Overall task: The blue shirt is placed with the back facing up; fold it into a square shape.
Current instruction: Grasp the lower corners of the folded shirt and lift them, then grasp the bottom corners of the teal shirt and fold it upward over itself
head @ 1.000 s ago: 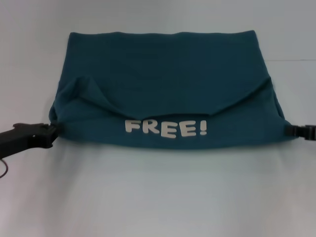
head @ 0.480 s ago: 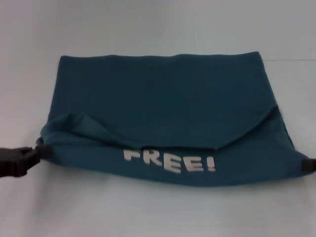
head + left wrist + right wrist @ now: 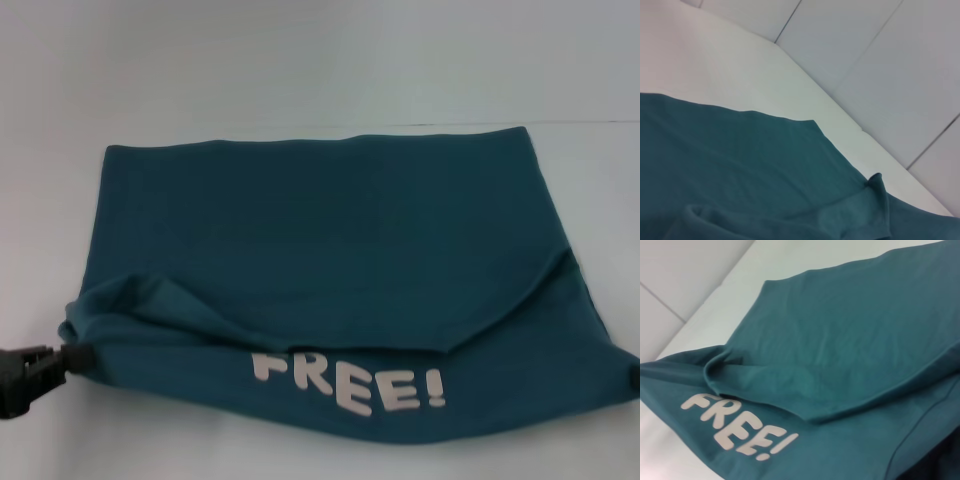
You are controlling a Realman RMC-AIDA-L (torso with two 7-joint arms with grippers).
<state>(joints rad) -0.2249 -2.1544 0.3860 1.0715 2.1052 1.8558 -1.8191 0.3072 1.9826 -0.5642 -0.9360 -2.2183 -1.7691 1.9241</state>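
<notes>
So the shirt is lying on the white tabletop, folded over with the near part lifted and flipped so the cream "FREE!" lettering shows along the near edge. The far part lies flat and plain. The left pincer is at the shirt's near left corner, clamped on the bunched fabric there. The right pincer is barely peeking in at the near right corner, right against the cloth, but can't tell how its fingers stand. The wrist views just show teal cloth and tabletop.
</notes>
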